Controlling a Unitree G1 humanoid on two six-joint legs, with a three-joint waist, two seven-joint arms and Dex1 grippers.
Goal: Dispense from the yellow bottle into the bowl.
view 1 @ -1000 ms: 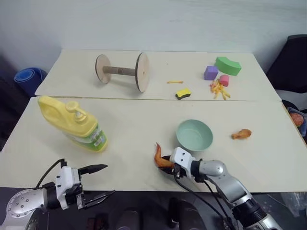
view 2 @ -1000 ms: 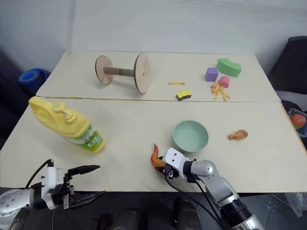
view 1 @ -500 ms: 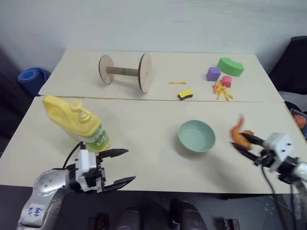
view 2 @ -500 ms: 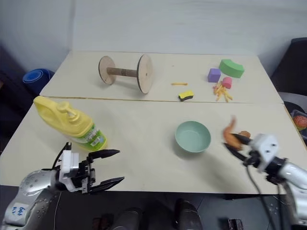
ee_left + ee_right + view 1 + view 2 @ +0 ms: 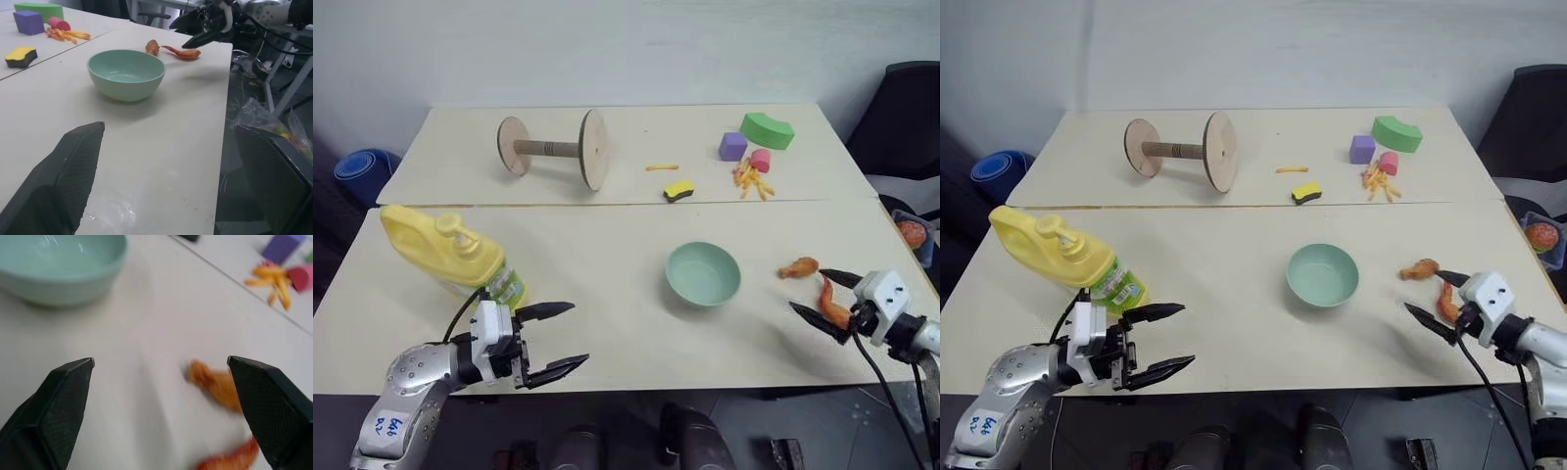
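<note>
Both arms are showing rounded silver-grey metal shells, with a white boxy block sitting at each wrist. The left gripper (image 5: 556, 340) and the right gripper (image 5: 827, 294) are each carrying two slim black fingers tapering to points; close up, the finger faces are showing a fine mesh-like texture. Thin black cables are looping loose beside each wrist. The left forearm shell is bearing small blue handwritten markings.

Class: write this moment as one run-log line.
left tool: open, empty, near yellow bottle | right tool: open, orange shrimp toy on table | bowl: empty | dispensing: not begun
</note>
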